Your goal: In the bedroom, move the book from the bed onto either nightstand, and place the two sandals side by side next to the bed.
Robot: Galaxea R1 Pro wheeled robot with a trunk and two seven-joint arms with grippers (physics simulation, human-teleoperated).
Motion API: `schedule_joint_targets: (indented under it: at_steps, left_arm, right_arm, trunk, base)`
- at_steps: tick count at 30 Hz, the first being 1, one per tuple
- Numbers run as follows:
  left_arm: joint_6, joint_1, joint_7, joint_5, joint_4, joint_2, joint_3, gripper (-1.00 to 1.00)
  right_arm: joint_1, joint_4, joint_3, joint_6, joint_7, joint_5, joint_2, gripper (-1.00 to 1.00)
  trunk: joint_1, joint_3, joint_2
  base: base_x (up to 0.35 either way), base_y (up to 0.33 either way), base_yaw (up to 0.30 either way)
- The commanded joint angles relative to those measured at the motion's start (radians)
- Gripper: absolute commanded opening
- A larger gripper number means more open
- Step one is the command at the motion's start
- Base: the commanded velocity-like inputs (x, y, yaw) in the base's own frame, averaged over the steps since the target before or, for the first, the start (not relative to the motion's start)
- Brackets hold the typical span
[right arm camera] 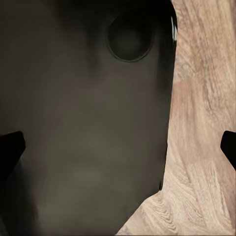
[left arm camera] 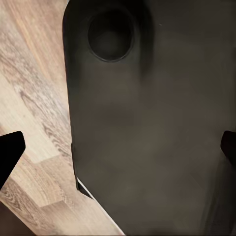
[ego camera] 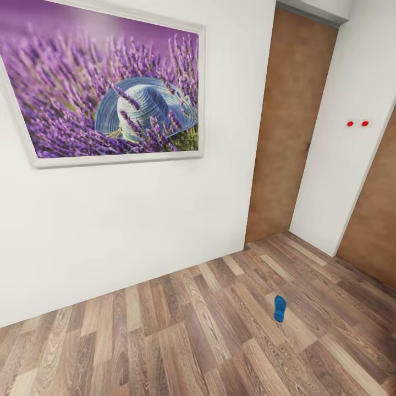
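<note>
One bright blue sandal [ego camera: 279, 308] lies flat on the brown wood-plank floor [ego camera: 181, 330], right of centre in the head view, a little way in front of the door. The book, the bed and the nightstands are out of view. My left gripper [left arm camera: 118, 150] is open, its dark fingertips [left arm camera: 10, 152] spread wide over the floor and a dark part of my own body. My right gripper [right arm camera: 118, 147] is open too, fingertips [right arm camera: 228, 147] far apart, with nothing between them.
A white wall [ego camera: 137, 231] with a large framed lavender picture [ego camera: 110, 82] stands close ahead. A brown wooden door [ego camera: 289, 126] is set back at the right, with a white wall corner [ego camera: 341, 165] and a second brown panel [ego camera: 377, 220] beside it.
</note>
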Motion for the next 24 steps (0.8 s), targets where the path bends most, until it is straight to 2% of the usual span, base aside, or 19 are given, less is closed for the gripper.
schedule_joint_targets:
  at_steps: [1, 24]
  left_arm:
    - [-0.001, 0.000, -0.003, 0.005, -0.002, 0.002, 0.000, 1.00]
    - [-0.001, 0.000, -0.004, 0.005, -0.002, 0.002, 0.000, 1.00]
  right_arm:
    - [-0.002, -0.002, 0.006, -0.003, 0.006, 0.006, 0.006, 1.00]
    - [-0.002, -0.002, 0.011, -0.004, 0.006, 0.007, 0.006, 1.00]
  trunk:
    - [0.000, 0.000, 0.000]
    - [0.000, 0.000, 0.000]
  base:
    - [0.000, 0.000, 0.000]
    - [0.000, 0.000, 0.000]
